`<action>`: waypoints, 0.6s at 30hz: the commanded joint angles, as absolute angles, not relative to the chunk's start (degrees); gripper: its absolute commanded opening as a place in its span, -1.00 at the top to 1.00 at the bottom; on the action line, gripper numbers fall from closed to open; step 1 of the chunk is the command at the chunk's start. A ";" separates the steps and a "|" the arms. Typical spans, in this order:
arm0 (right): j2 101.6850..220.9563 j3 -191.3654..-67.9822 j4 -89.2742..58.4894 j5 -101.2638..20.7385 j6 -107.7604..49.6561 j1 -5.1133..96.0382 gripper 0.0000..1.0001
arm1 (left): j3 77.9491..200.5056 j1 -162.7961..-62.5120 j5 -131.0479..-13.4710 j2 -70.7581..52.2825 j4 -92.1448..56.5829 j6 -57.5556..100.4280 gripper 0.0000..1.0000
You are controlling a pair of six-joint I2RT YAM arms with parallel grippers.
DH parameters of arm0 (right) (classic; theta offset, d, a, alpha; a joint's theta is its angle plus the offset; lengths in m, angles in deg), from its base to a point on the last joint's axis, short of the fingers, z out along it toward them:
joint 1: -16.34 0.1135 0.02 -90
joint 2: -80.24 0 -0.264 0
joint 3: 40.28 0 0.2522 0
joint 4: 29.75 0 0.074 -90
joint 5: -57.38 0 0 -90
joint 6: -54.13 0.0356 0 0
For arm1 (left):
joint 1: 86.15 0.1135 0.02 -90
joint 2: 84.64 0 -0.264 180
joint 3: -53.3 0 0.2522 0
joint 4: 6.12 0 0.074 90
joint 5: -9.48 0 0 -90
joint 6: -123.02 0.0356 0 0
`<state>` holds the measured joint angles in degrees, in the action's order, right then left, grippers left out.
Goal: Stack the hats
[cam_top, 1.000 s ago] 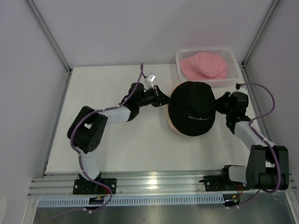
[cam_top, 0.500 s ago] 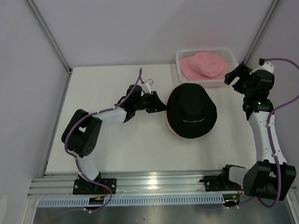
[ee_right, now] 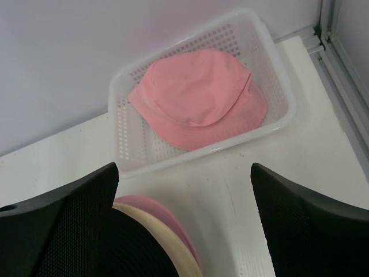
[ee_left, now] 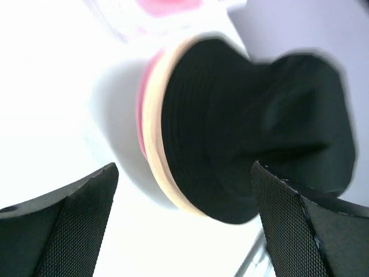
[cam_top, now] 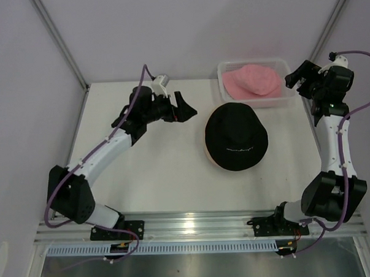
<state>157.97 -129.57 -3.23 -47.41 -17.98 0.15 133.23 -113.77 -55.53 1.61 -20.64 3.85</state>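
Just now both arms have let go and pulled back: a second ago the left hand (cam_top: pixel 185 108) and the right hand (cam_top: pixel 298 78) were pressed in against either side of the black hat (cam_top: pixel 236 135), and now both stand spread wide and hold nothing. The left hand is lifted toward the far side of the table (cam_top: pixel 143 171), and the right hand is up by the far right corner. The black hat is left sitting on top of the pile, right of the table's middle. The rim of the beige hat (ee_left: pixel 153 133) peeks out beneath it, with the lower pink hat (ee_left: pixel 140 112) under that. So three hats look stacked. The last pink hat (ee_right: pixel 196 95) lies in the white basket (ee_right: pixel 230 34) at the far right corner, and the right hand seems best placed to fetch it.
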 commanded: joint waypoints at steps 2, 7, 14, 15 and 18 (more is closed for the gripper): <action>163.81 -135.07 -5.53 -51.07 -18.99 -0.36 -0.99 | 139.82 -113.58 -61.88 -5.88 -29.63 12.88 -0.99; 171.71 -140.43 -6.94 -52.31 -17.68 -0.36 -0.99 | 142.29 -113.66 -60.23 -8.09 -30.61 15.44 -0.99; 173.76 -142.46 -6.50 -53.10 -16.97 1.65 -0.99 | 147.30 -116.03 -62.92 -7.83 -36.14 19.39 -0.99; 173.15 -141.76 -6.32 -52.14 -17.23 2.09 -0.99 | 147.56 -116.39 -63.73 -8.09 -36.41 19.74 -0.99; 169.73 -141.41 -2.99 -50.21 -18.29 3.50 -0.99 | 149.41 -116.65 -65.49 -8.79 -37.81 18.09 -0.99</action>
<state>174.43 -140.63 -4.02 -51.65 -17.41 1.79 145.86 -116.07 -62.57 -7.46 -35.57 17.09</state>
